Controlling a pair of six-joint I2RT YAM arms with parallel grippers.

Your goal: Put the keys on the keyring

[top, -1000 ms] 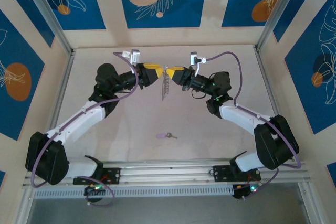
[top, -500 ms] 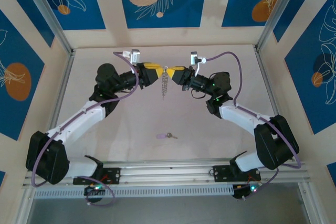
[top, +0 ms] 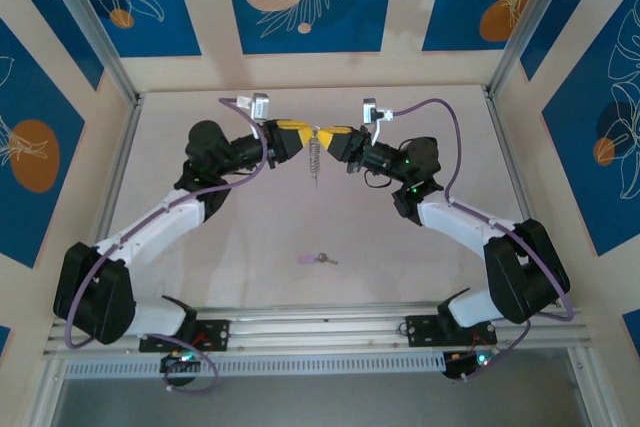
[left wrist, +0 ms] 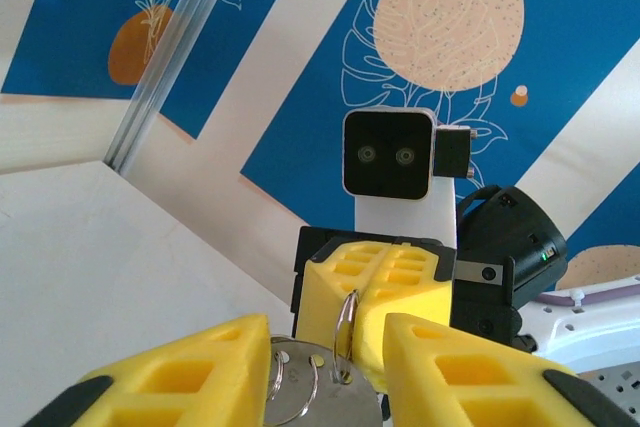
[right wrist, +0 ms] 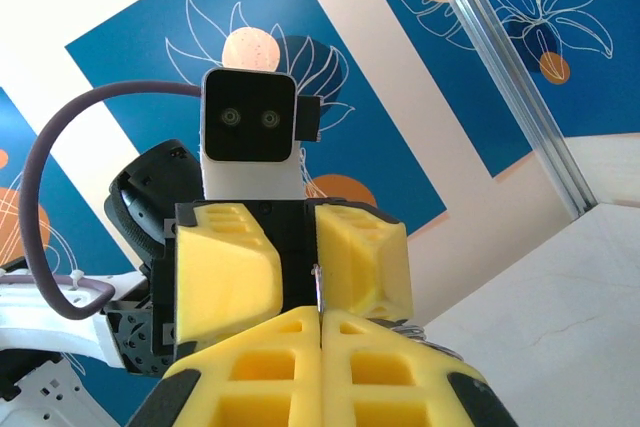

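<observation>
While both arms meet in the air over the far middle of the surface [top: 250, 222], the keyring [top: 315, 159] hangs between them with its ridged side pointing down. My right claw [top: 328, 139] is closed on the upper end of the keyring; in the right wrist view a thin metal edge sits exactly in the seam of its yellow pads. My left claw [top: 303, 139] faces it with the jaws apart, and silvery metal fills the space between them. I cannot tell if these jaws really press on the metal or only stand around it. The key [top: 318, 258], with its pale purple head, lies alone on the surface near the arm bases, well apart from both claws.

I judge that the step in hand is to pass or steady the loop. To do it well, I should confirm one firm grip before the other claw lets go, because the loop is thin and can turn. Only after that one arm can go down for the key.
</observation>
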